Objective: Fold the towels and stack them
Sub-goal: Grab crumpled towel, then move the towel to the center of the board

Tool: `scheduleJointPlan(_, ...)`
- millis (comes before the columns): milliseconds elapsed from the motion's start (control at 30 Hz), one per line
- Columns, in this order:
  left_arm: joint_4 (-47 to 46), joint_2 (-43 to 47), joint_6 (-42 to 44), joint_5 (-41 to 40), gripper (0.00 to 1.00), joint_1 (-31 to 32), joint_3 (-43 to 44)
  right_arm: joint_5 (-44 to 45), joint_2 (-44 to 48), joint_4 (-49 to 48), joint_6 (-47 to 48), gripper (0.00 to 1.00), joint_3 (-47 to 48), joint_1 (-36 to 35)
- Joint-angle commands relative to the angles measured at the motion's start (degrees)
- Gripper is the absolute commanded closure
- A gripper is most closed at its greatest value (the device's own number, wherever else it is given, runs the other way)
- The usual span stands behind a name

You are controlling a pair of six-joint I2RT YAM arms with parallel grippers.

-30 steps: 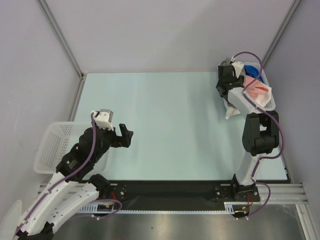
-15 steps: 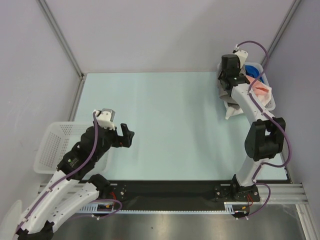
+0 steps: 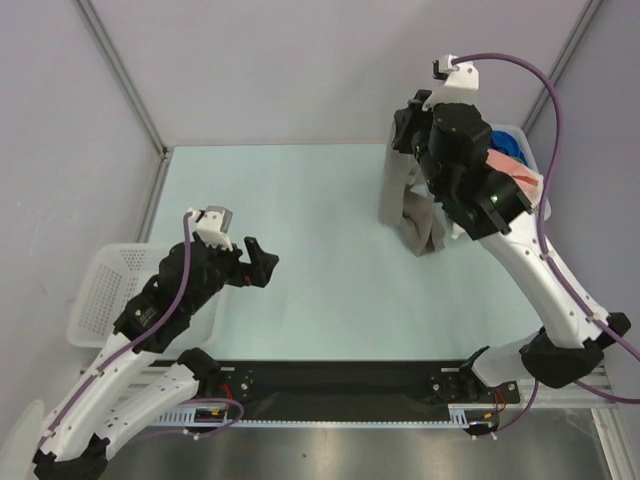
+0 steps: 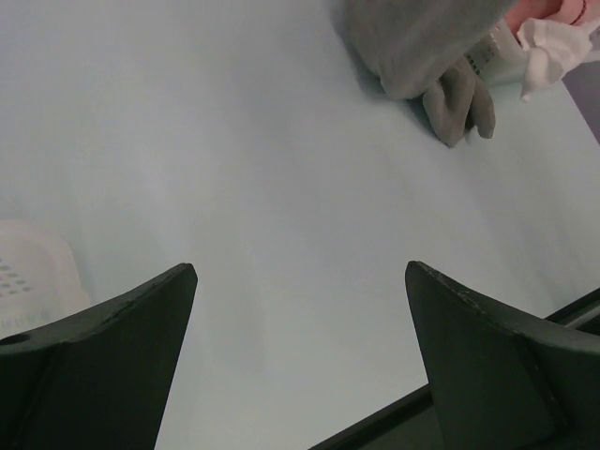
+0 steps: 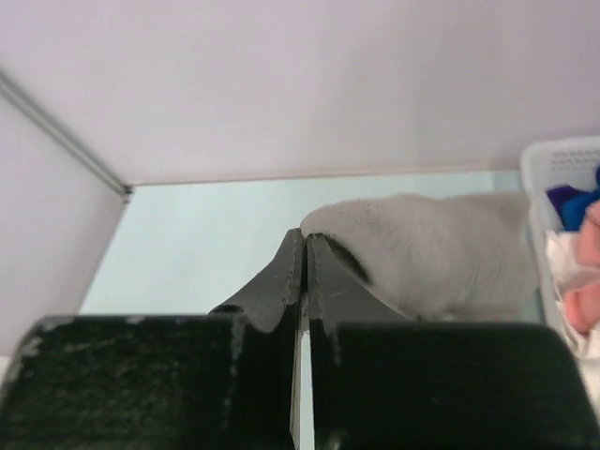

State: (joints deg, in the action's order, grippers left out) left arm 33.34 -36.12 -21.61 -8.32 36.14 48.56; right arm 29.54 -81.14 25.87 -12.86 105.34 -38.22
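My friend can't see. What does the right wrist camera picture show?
The right gripper is shut, pinching an edge of the grey towel above the pale green table. At the right edge stands a white basket with a blue towel and a pink towel inside.

Right jaws clamped, left jaws — wide

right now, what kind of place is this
Probably a robot lab work cell: blank panel walls around a pale table, left arm and right arm bolted at its edge, towels in a white basket.
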Motion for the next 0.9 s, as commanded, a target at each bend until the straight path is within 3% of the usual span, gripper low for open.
scheduleJointPlan(0, -4.4, -0.9, -3.0, 3.2, 0.0, 0.3, 2.2, 1.8, 2.7, 0.5, 2.1, 1.0, 2.3, -4.7)
scheduleJointPlan(333, -12.9, -3.5, -7.9, 9.6, 0.02, 0.5, -2.3, -4.1, 0.6, 1.3, -3.1, 1.0, -9.3, -10.7)
scheduleJointPlan(400, -13.1, -3.6, -8.9, 8.5, 0.02, 0.8, -3.3, -7.2, 0.2, -0.9, -5.1, 1.0, -14.3, -12.0)
scheduleJointPlan(500, -11.7, -0.9, -12.5, 0.3, 0.03, 1.0, -6.6, -15.0, -1.8, -2.3, -6.3, 1.0, -19.9, -15.4)
scheduleJointPlan(567, -10.1, 0.7, -16.3, -3.7, 0.04, 1.0, -9.3, -16.3, -2.7, -2.3, -5.9, 0.89, -22.3, -18.2)
scheduleJointPlan(600, -7.0, 2.1, -18.2, -8.8, 0.04, 1.0, -10.0, -17.7, -2.4, -3.5, -5.9, 0.69, -25.8, -19.3)
scheduleJointPlan(700, -4.3, 4.5, -24.0, -13.9, 0.04, 1.0, -13.1, -21.4, 1.0, -8.7, -7.9, 0.4, -33.2, -21.2)
scheduleJointPlan(800, -4.3, 5.1, -27.0, -14.8, 0.05, 1.0, -15.2, -18.4, 4.0, -8.0, -8.1, 0.33, -35.3, -20.8)
scheduleJointPlan(867, -4.9, 3.8, -27.3, -13.5, 0.06, 1.0, -15.8, -16.6, 5.0, -6.8, -8.6, 0.35, -36.3, -18.1)
